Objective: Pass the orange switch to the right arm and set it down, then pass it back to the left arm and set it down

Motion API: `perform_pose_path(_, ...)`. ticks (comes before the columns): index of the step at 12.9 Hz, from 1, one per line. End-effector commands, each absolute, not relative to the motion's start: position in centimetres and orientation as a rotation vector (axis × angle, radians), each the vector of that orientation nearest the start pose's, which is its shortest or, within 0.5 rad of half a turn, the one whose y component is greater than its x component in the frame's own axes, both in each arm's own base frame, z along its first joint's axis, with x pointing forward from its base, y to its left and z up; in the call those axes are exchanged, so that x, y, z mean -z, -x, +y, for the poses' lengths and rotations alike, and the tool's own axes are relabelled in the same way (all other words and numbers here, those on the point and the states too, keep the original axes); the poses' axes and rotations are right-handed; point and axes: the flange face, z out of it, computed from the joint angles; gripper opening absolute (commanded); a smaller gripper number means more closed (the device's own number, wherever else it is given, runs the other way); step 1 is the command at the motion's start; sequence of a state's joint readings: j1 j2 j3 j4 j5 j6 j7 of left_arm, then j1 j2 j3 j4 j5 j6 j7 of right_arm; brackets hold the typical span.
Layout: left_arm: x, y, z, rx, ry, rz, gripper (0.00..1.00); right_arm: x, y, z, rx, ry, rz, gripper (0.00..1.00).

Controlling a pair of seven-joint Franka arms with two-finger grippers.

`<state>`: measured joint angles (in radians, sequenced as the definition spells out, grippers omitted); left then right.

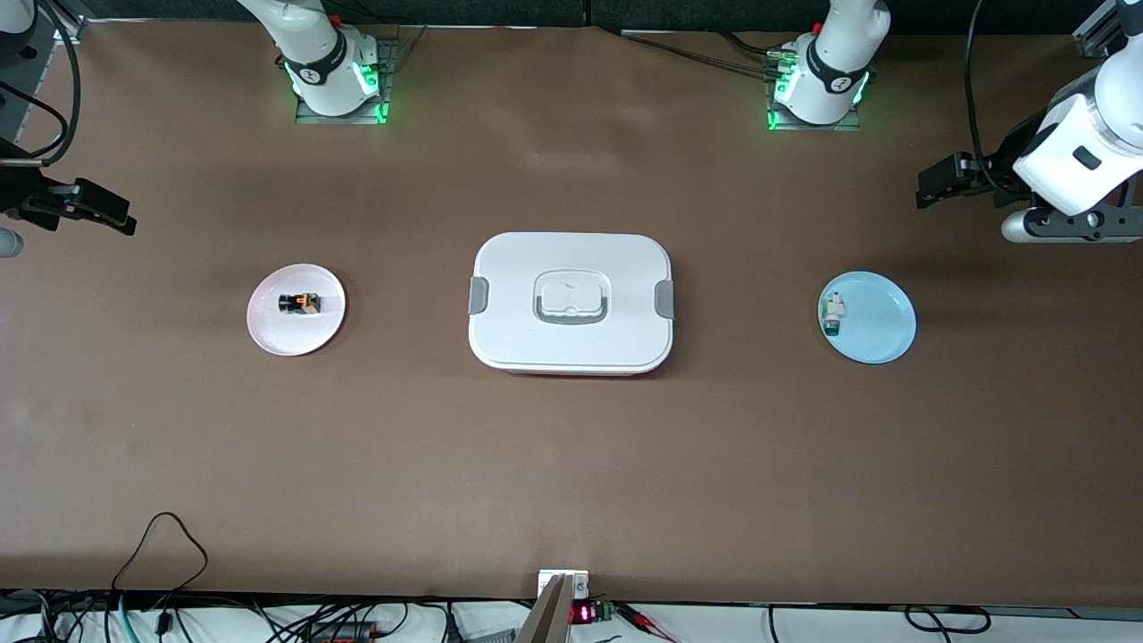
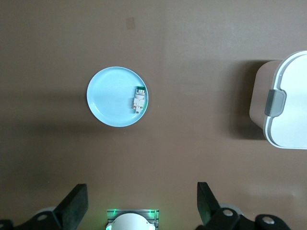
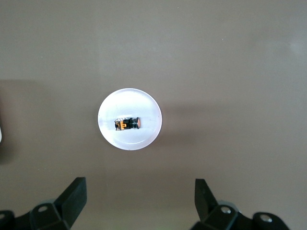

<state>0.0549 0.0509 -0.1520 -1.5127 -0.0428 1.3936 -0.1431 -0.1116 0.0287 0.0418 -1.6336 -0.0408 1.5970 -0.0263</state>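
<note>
We see the orange switch point(image 1: 299, 303) lying on its side on a pale pink plate point(image 1: 268, 330), toward the right arm's end of the table. The white box point(image 1: 571, 259), lid on with grey latches and a grey handle, sits mid-table between that plate and a light blue plate point(image 1: 880, 335) toward the left arm's end. On the blue plate, near its rim, lies a small white-and-green switch point(image 1: 833, 314).

What the views split up: the front view alone gives us both plates and the whole box in 1 shot, roughly in a row, plus both arm bases. It also shows a red strip at the box's lower edge. The right wrist view looks straight down on the pink plate and shows the switch's orange end and orange markings more clearly; we get only a sliver of white at its frame edge there. The left wrist view shows the blue plate with its part, and 1 end of the box with 1 latch.

Pose: both arms are held high and out at the table's ends, neither touching anything. The right gripper point(image 3: 139, 203) hangs over the table near the pink plate, its 2 fingers spread wide and empty. The left gripper point(image 2: 141, 206) hangs over the table near the blue plate, fingers likewise spread, gripping nothing. In the front view the right gripper shows only at the frame's side edge.
</note>
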Motion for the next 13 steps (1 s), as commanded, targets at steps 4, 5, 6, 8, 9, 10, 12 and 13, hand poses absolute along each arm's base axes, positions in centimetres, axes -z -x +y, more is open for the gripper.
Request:
perform_pose_path(4, -61.1, -54.9, -5.2, -0.271, 3.181, -0.058, 1.0, -58.5, -55.8, -4.3, -0.157, 3.157, 0.062, 1.0)
perform_pose_path(5, -61.1, -54.9, -5.3, -0.271, 3.179, -0.056, 1.0, -58.5, -55.8, -4.2, -0.157, 3.157, 0.062, 1.0)
perform_pose_path(6, -61.2, -54.9, -5.3, -0.269, 3.181, -0.054, 1.0, -58.3, -56.0, -4.0, -0.15, 3.157, 0.057, 1.0)
perform_pose_path(8, -61.1, -54.9, -5.3, -0.271, 3.181, -0.054, 1.0, -57.0, -56.7, -3.8, -0.18, 3.154, 0.061, 1.0)
perform_pose_path(9, -61.2, -54.9, -5.3, -0.269, 3.181, -0.056, 1.0, -55.9, -57.2, -3.8, -0.205, 3.154, 0.058, 1.0)
perform_pose_path(10, -61.1, -54.9, -5.2, -0.271, 3.181, -0.056, 1.0, -55.6, -57.3, -3.9, -0.209, 3.15, 0.053, 1.0)
perform_pose_path(12, -61.1, -54.9, -5.1, -0.271, 3.181, -0.061, 1.0, -54.0, -57.9, -4.2, -0.254, 3.138, 0.055, 1.0)
perform_pose_path(13, -61.1, -54.9, -5.1, -0.271, 3.181, -0.059, 1.0, -52.8, -58.2, -4.2, -0.287, 3.122, 0.058, 1.0)
